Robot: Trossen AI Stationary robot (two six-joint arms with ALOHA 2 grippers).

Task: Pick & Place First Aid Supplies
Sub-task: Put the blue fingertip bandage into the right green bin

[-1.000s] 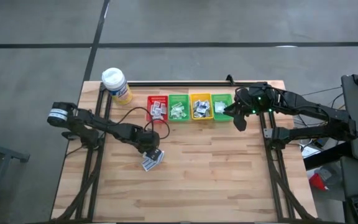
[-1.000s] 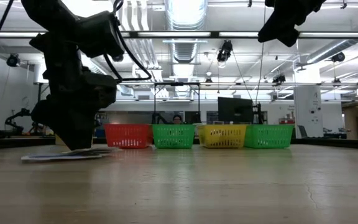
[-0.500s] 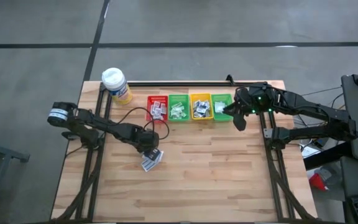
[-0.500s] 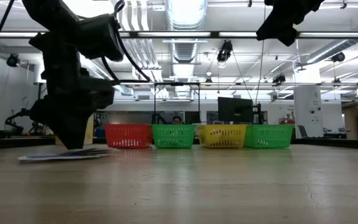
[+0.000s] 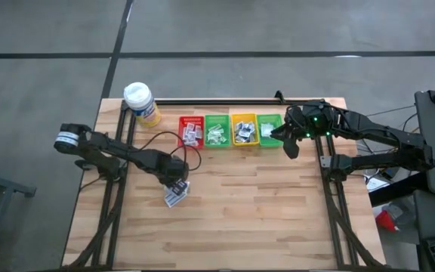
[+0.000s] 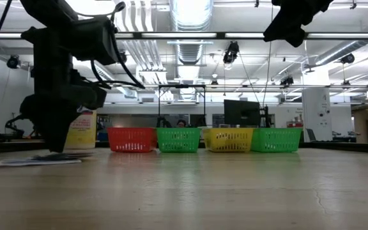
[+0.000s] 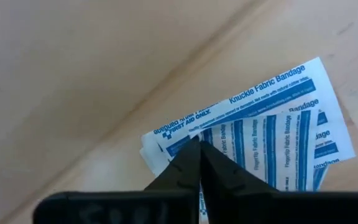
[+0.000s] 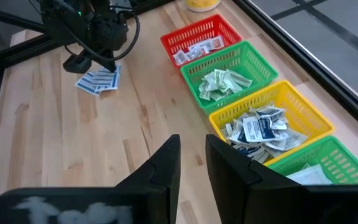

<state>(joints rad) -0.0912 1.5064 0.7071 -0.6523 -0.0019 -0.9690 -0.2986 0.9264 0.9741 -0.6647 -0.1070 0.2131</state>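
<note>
A: Where are the supplies?

B: A small stack of flat white bandage packets with blue stripes and print (image 7: 272, 140) lies on the pale wooden table (image 5: 263, 219), left of centre, well in front of the bins. It also shows in the high view (image 5: 174, 198) and the right wrist view (image 8: 99, 80). Top one reads "Fingertip Fabric Bandage". The packets are fanned, overlapping each other.

A: Left gripper?

B: The left gripper (image 7: 199, 163) is down at the stack's near edge, fingers (image 7: 185, 169) pinched together with no gap between them. The tips sit right at the edge of the top packet. I can't tell whether a packet is actually caught between them. In the low view the left arm stands over the flat stack (image 6: 37, 160), which lies on the table.

A: Right one?

B: The right gripper (image 8: 192, 158) hangs high, next to the right end of the bin row, fingers slightly apart, nothing between them.

A: Bins?

B: Four small plastic mesh bins in a row at the back: red bin (image 5: 192, 131), green bin (image 5: 217, 131), yellow bin (image 5: 244, 130), second green bin (image 5: 269, 127). All hold small white sachets. A yellow bottle with a white cap (image 5: 141, 103) stands at the back-left corner, left of the red bin.
</note>
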